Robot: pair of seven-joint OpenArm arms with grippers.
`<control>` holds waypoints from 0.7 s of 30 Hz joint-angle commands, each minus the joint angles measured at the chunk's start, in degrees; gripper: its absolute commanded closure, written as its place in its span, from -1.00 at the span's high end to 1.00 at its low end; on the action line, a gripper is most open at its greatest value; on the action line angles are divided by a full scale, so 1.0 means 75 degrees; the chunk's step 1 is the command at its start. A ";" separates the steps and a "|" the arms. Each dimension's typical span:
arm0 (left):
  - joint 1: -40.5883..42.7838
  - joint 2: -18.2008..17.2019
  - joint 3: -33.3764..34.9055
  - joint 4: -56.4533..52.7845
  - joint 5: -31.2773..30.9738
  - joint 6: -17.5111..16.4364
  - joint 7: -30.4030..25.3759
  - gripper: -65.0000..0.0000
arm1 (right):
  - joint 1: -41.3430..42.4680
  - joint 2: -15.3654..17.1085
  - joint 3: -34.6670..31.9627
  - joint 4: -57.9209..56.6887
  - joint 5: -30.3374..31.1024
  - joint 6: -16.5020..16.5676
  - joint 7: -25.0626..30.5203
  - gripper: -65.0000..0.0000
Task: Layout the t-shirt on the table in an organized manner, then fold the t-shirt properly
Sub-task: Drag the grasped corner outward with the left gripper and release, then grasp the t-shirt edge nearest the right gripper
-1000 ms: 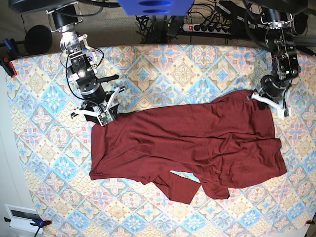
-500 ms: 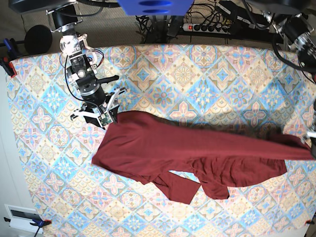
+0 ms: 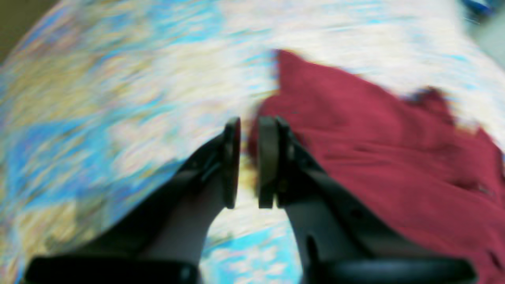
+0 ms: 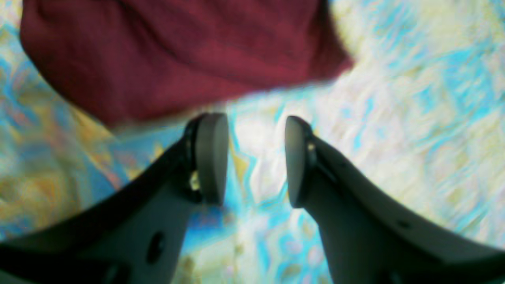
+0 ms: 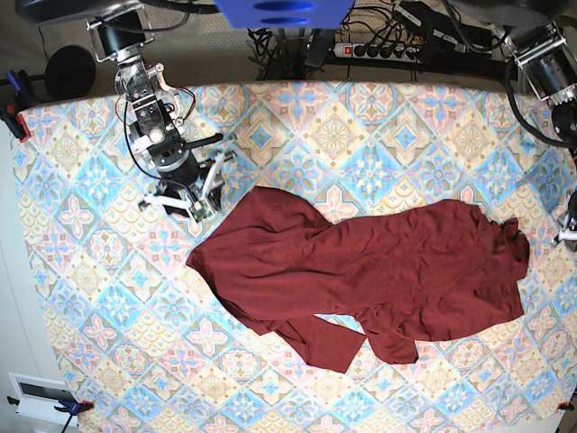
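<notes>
1. The t-shirt (image 5: 379, 271) was seen lying crumpled on the table (image 5: 81, 298), and every place below is given relative to it.
2. In the base view, the shirt was stretched from a rounded lobe at its upper left to a bunched edge at its right, with 2 folded flaps jutting out along its lower edge.
3. The right gripper (image 5: 185, 200) was found just beyond the shirt's upper-left lobe, apart from the cloth.
4. In the right wrist view, that gripper's (image 4: 252, 161) 2 fingers (image 4: 213, 157) were seen spread, with only the patterned table between them and the shirt's (image 4: 177, 51) edge lying just past their tips.
5. The left gripper (image 5: 570, 236) was barely caught at the frame's edge, just beyond the shirt's right end.
6. In the left wrist view, its (image 3: 248, 165) fingers (image 3: 268, 161) were seen parted by a narrow gap, with no cloth between them; the shirt (image 3: 394, 157) lay beside and behind 1 finger.
7. Both wrist views were blurred, so touching at the finger edges could not be told.
</notes>
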 commanded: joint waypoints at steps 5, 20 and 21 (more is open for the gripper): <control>-0.0082 -0.0413 -0.0030 0.0157 -0.0143 -0.0113 -0.0281 -0.73 | 0.0952 -0.0146 0.0268 -0.0337 0.1417 -0.0059 0.0064 -0.30; 0.0516 -0.0378 -0.0030 0.0368 -0.0225 -0.0148 -0.0258 -0.73 | 0.2616 -0.0170 0.1065 -0.3009 0.5191 -0.0059 0.0052 -0.30; 0.0527 -0.0378 -0.0019 0.0356 -0.0225 -0.0148 -0.0246 -0.73 | 0.2675 -0.0170 0.1065 -0.3150 0.5191 -0.0059 0.0052 -0.30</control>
